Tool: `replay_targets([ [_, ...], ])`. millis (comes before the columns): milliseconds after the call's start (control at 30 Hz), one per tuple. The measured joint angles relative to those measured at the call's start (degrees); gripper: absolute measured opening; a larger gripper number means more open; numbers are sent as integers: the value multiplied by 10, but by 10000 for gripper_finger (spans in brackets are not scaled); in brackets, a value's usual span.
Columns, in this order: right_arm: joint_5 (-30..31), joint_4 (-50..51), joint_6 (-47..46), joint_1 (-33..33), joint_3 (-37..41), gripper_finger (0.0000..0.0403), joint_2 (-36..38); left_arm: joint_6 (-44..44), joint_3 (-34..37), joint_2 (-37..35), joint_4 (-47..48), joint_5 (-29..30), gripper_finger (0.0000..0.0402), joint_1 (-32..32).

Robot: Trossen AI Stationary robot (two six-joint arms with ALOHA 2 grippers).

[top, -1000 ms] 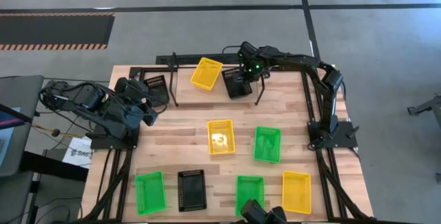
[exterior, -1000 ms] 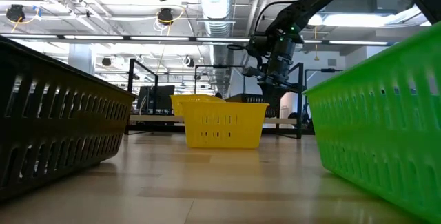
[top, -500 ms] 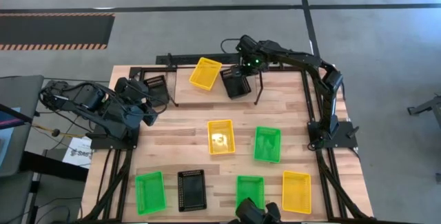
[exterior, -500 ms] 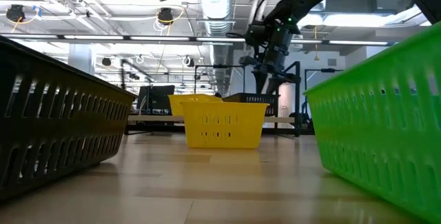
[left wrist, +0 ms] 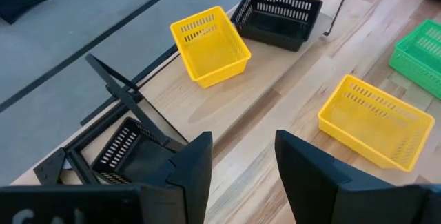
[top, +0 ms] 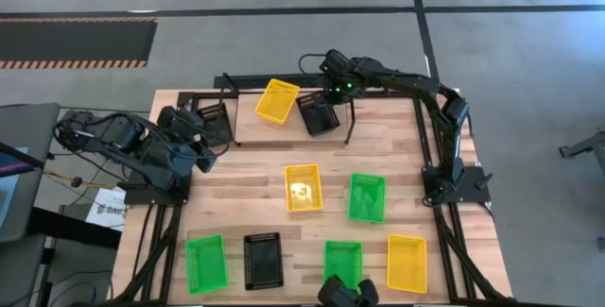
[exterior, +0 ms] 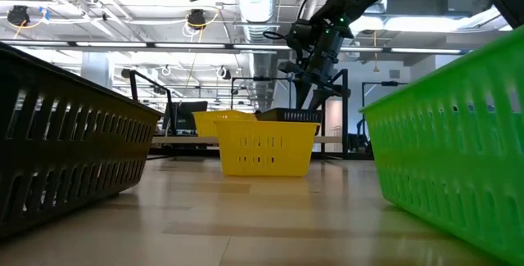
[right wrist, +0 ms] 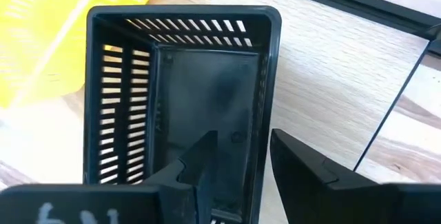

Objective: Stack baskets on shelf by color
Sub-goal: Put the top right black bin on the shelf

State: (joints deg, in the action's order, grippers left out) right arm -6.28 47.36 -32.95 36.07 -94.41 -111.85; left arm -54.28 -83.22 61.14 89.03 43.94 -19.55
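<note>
Table: butcher-block wooden tabletop (top: pixel 255 194) over a grey floor, with baskets all over it.
Shelf: light board on a wire frame (top: pixel 284 127) at about 12 o'clock on the table, carrying two baskets so far.
On the shelf: a yellow basket (top: pixel 277 101) at a bit of an angle, and a black basket (top: pixel 318 113) just beside it on the 3 o'clock side.
Right gripper: (right wrist: pixel 241 158) up over the shelf with its fingers straddling the near wall of that black basket, one inside and one outside. They are part open and no longer pinching the wall.
Left gripper: (left wrist: pixel 242 162) parked at roughly 9 o'clock by the table edge, fingers apart, nothing between them.
Off to the side: another black basket (top: pixel 214 114) sits by the frame at about 10 o'clock, near the left arm.
Middle of table: one yellow basket (top: pixel 302 186) and one green basket (top: pixel 367 197) next to each other.
6 o'clock row: green basket (top: pixel 205 264), black basket (top: pixel 262 260), green basket (top: pixel 342 261), yellow basket (top: pixel 407 262), all spaced apart.
</note>
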Motion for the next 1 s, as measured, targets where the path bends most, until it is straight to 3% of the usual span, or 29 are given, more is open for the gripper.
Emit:
replay_targets([
  [333,-67,-93,-5,-5,29,154,0,0,0,0,0,0,148,0],
  [1000,-172,-185,-6,-14,48,150,1,-3,0,0,0,0,148,0],
])
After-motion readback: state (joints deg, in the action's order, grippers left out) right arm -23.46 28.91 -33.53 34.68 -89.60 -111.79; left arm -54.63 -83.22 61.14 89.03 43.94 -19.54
